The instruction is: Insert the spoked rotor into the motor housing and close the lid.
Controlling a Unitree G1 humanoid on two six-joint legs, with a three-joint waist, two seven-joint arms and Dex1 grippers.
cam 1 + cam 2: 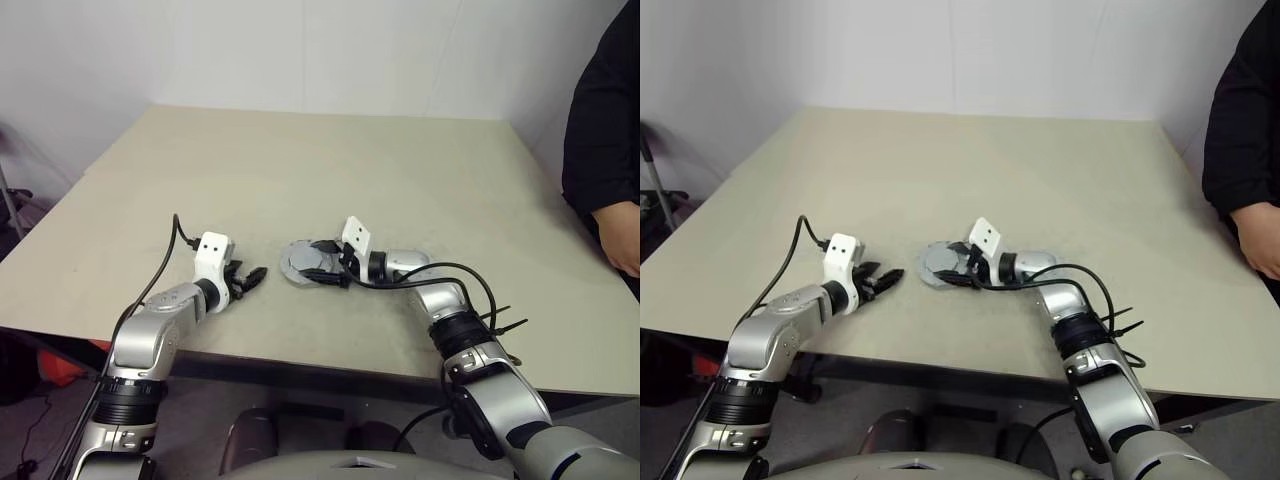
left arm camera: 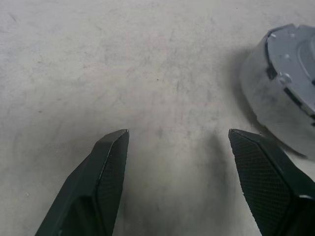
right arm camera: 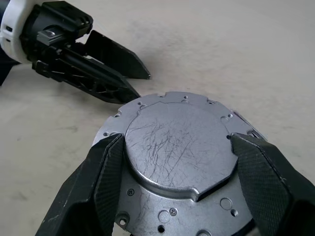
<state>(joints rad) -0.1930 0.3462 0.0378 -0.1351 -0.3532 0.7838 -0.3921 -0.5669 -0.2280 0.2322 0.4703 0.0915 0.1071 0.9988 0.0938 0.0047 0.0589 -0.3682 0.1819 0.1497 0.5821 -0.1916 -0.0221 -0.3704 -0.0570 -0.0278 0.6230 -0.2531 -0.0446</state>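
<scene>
So the big beige tabletop (image 1: 330, 170) is matte and scuffed, with a person's dark sleeve (image 1: 600, 110) off at the right edge. Near the front sits the motor housing (image 2: 268, 93), a short round silver cup, with the lid (image 3: 179, 147) on top: flat grey metal, scratched all over, raised round centre with one flat cut, notches and tiny holes round the rim. The right tool (image 3: 179, 169) has its textured black fingers spread wide on either side of the lid; can't tell if they actually press on it. The left tool (image 1: 248, 277) is wide open, holding nothing, just beside the housing. To do this well I'd press the lid down evenly and steady the housing so it seats flush
</scene>
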